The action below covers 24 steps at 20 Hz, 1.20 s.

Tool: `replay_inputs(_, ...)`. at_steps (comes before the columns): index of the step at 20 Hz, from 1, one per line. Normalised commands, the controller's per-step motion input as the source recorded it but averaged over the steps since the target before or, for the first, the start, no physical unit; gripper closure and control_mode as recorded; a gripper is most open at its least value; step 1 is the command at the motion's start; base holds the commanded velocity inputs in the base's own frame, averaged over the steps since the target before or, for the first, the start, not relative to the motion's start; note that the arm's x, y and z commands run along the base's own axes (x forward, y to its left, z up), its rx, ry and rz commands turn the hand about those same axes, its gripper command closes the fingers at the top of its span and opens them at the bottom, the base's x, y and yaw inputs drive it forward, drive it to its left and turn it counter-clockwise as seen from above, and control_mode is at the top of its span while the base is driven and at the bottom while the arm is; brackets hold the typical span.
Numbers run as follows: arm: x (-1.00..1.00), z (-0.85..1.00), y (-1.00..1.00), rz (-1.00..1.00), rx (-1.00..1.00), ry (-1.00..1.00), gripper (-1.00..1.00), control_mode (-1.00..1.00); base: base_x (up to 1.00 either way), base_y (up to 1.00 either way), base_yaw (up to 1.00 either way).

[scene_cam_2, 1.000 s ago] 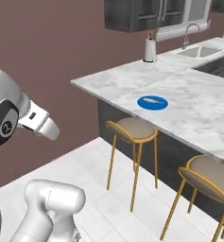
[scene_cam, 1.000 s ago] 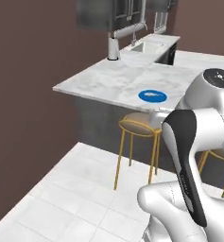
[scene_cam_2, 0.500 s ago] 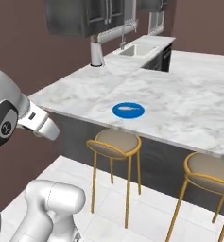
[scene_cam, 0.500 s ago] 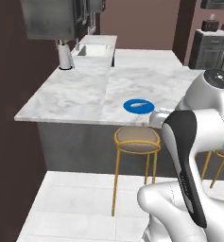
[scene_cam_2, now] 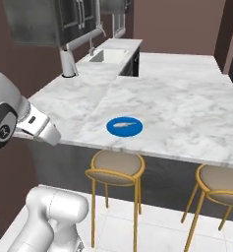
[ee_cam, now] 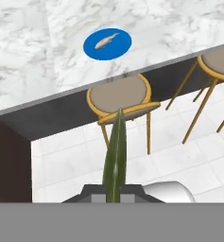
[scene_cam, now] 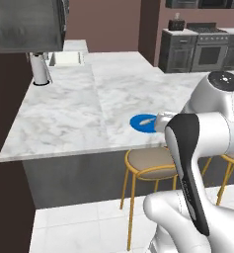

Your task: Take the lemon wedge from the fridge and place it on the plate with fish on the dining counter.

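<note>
The marble counter (scene_cam_2: 177,106) stretches wide across the scene, pale and veined, with a sink (scene_cam_2: 108,55) sunk in at its far end and a tall faucet (scene_cam_2: 68,59) standing beside it. Under the near edge sit round stools (scene_cam_2: 115,167) on golden legs, one directly below the plate. Off in the far corner of the left base view, there's a dark stove (scene_cam: 210,47) among grey cabinets.

On to the plate (scene_cam_2: 124,126), bright blue, lying flat near the counter's front edge, and there's the pale fish (ee_cam: 105,41) resting across its middle. Nothing yellow on it yet.

Now the hand view: the gripper (ee_cam: 114,189) is clenched tight on the wedge (ee_cam: 115,153), a thin olive-green sliver standing up between the fingertips, edge-on to the camera. It hangs over the floor in front of the stool, short of the counter edge, with the plate up ahead and well apart from it.
</note>
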Motion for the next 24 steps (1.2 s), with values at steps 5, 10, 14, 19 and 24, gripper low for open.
replay_inputs(5,0.00,0.00,0.00,0.00,0.00,0.00,1.00,1.00,0.41,0.00,-0.14)
replay_inputs(10,0.00,0.00,0.00,0.00,0.00,0.00,1.00,1.00,0.05,-0.02,-0.25)
replay_inputs(14,0.00,0.00,0.00,0.00,0.00,0.00,1.00,1.00,0.27,0.00,-0.17)
replay_inputs(19,0.00,0.00,0.00,0.00,0.00,0.00,1.00,1.00,0.53,0.00,-0.13)
replay_inputs(24,0.00,0.00,0.00,0.00,0.00,0.00,1.00,1.00,0.85,0.00,-0.17)
